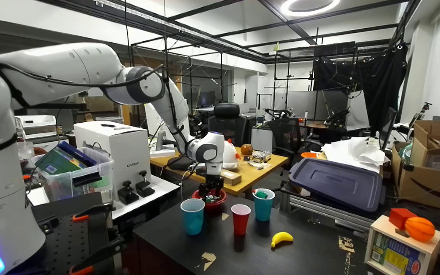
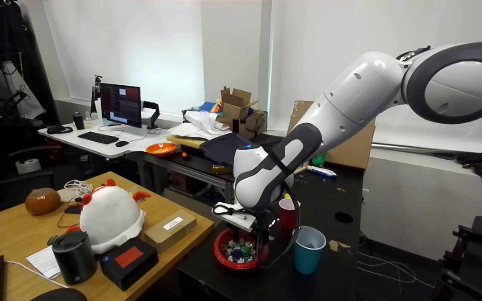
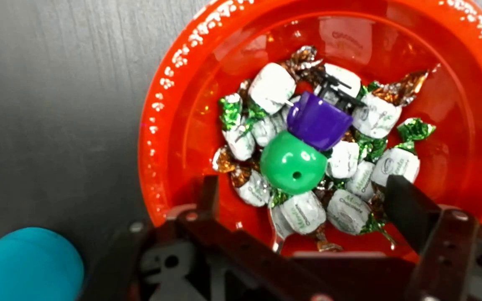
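Nearest, a robot gripper [image 3: 303,184] points down over a red bowl [image 3: 191,138], its jaws spread wide apart, dark fingers [image 3: 406,200] above opposite sides of the bowl; whether their tips touch anything cannot be told. Inside the bowl, near its middle, a round green piece [image 3: 293,167] with a small hole lies against a small purple cup [image 3: 320,123]; a thin black piece [image 3: 341,93] is just beside that cup. Wrapped candies [image 3: 303,213], white with green and copper foil twists, surround them. Just outside the bowl's rim, on a dark tabletop [image 1: 258,254], an upright teal cup [image 1: 192,219] stands; near the bowl too are an upright red cup [image 1: 240,221], white inside, and a second teal cup [image 1: 263,210] with something green in its mouth. Farther from the bowl than these lies a yellow banana [image 1: 282,238]. Well apart from the bowl, a wooden box [image 1: 430,248] bears a red block [image 1: 400,218] and an orange ball [image 1: 419,229]. On a separate wooden desk [image 2: 11,234] past the bowl sits a white plush toy [image 2: 109,217].
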You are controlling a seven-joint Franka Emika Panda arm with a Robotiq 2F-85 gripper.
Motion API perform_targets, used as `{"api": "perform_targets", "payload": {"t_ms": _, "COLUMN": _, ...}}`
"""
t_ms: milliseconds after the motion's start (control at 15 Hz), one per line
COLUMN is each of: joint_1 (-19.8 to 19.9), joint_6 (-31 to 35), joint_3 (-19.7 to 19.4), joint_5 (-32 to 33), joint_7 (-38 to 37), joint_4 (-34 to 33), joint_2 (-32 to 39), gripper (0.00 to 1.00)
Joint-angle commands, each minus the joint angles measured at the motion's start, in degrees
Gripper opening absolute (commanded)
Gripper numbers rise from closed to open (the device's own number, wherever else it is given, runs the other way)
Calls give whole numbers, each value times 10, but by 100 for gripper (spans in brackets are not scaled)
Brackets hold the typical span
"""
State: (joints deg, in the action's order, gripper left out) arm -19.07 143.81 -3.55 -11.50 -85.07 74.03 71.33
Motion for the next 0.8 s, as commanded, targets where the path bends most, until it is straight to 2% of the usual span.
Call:
{"api": "perform_targets", "payload": {"t_ms": 0, "joint_1": 6, "joint_6": -7, "joint_3": 7, "joint_5": 7, "joint_7": -14, "joint_4": -26, "joint_2": 10, "gripper": 100}}
{"api": "perform_targets", "payload": {"t_ms": 133, "joint_1": 9, "joint_6": -8, "joint_3": 12, "joint_5": 5, "joint_7": -9, "joint_4": -30, "joint_2": 10, "gripper": 100}}
{"api": "perform_targets", "payload": {"t_ms": 467, "joint_1": 45, "joint_6": -14, "joint_3": 71, "joint_5": -11, "joint_7": 57, "joint_4": -25, "joint_2": -6, "gripper": 100}}
{"api": "perform_targets", "payload": {"t_ms": 733, "joint_1": 53, "joint_6": -18, "joint_3": 89, "joint_5": -14, "joint_7": 77, "joint_4": -30, "joint_2": 0, "gripper": 100}}
